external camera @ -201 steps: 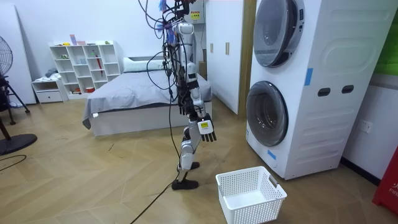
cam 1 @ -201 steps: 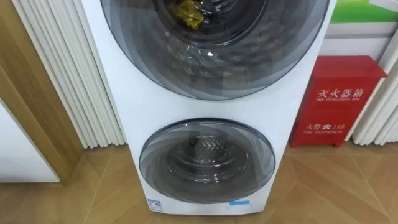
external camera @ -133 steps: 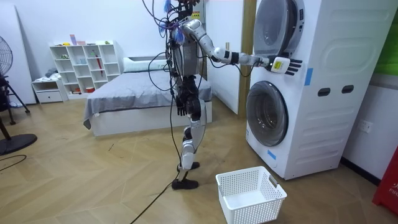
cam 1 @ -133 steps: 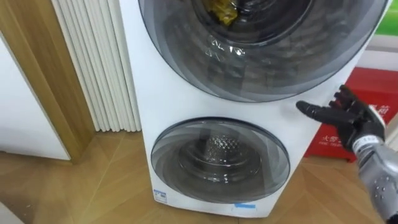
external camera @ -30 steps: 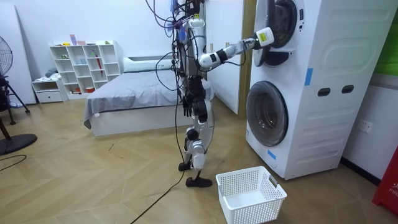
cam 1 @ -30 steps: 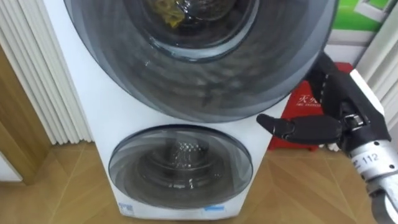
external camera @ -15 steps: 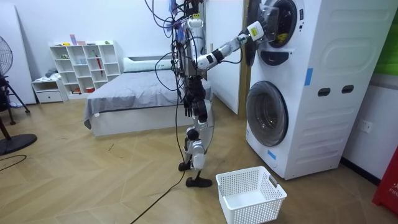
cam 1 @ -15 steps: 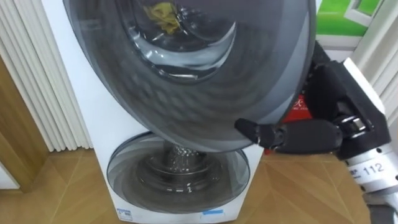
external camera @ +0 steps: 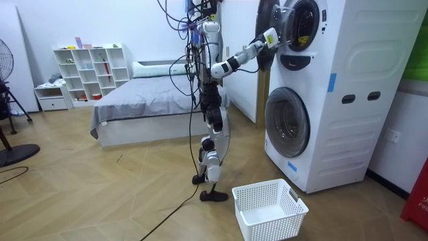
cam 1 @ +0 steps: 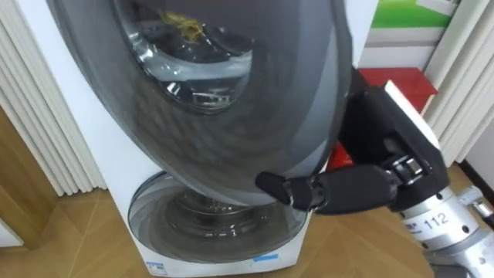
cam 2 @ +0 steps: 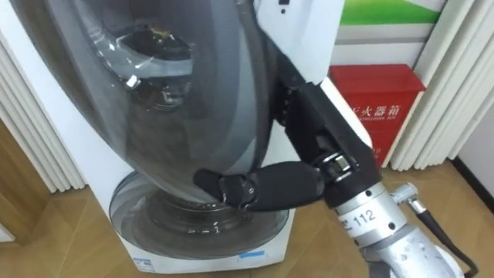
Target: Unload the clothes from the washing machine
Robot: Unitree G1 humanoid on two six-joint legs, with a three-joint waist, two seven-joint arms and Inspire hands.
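Left eye view: the washing machine (cam 1: pixel 93 131) is a white stacked unit. Its upper door (cam 1: pixel 231 100) stands partly open, hinged out toward the robot. The right robot hand (cam 1: pixel 363 185) is open at that door's rim, thumb across the front and fingers behind it. A yellow garment (cam 1: pixel 179 23) lies inside the upper drum, seen through the glass. The lower door (cam 1: pixel 208 228) is closed. A white slatted panel (cam 1: pixel 38 116) stands at the left and a red cabinet (cam 1: pixel 405 77) at the right.

Room view: the robot stands upright on the wooden floor (external camera: pixel 100 194), facing the machine, right arm raised to the upper door. The left robot hand (external camera: pixel 208 114) hangs at the hip; it is open. A white basket (external camera: pixel 269 209) sits on the floor near the machine. Behind are a bed (external camera: pixel 147 107), a shelf unit (external camera: pixel 90 70) and a fan (external camera: pixel 5 60).

Right eye view: the same open hand at the door's edge.
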